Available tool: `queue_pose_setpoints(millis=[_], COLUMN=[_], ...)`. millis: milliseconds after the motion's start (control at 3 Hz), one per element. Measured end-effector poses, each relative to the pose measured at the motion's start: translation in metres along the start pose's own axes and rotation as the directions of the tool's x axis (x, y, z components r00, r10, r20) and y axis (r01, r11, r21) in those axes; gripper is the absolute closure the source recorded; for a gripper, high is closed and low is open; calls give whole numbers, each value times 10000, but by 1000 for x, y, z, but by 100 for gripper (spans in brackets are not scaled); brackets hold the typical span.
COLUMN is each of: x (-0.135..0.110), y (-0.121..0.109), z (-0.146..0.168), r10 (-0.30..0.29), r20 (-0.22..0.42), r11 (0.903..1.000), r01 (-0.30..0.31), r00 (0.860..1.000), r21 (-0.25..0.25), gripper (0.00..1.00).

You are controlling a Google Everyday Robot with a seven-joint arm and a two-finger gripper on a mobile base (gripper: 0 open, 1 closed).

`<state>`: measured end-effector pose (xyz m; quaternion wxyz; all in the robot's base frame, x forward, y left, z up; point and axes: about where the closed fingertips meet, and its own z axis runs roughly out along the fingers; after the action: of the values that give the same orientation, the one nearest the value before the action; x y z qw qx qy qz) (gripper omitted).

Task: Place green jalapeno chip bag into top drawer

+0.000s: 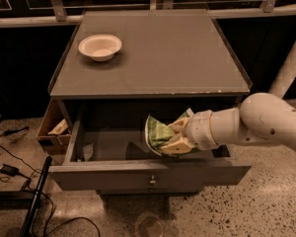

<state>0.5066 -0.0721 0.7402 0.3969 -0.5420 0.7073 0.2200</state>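
Note:
The green jalapeno chip bag (160, 132) is a crinkly green foil bag held tilted over the open top drawer (153, 174). My gripper (177, 136) reaches in from the right on a thick white arm and is shut on the bag's right side, holding it a little above the drawer floor. The drawer is pulled out wide, its grey front panel and small round knob (152, 182) facing me.
A white round bowl (100, 47) sits on the grey cabinet top (158, 53) at the back left. A small brown cardboard box (53, 130) stands left of the cabinet. Cables and a dark bar (34, 196) lie on the floor at lower left.

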Motion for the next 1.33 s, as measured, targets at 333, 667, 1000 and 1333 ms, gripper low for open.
queue_pose_setpoints(millis=[333, 667, 1000, 1333], x=[8, 14, 21, 28], y=[-6, -14, -24, -36], z=[28, 55, 77, 99], r10=[-134, -328, -578, -1031], r20=[255, 440, 559, 691], r11=[9999, 9993, 9980, 9942], r01=[136, 336, 592, 1049], r00=[9996, 9985, 9968, 9923], r21=[-96, -162, -225, -223], gripper=[100, 100, 100, 100])
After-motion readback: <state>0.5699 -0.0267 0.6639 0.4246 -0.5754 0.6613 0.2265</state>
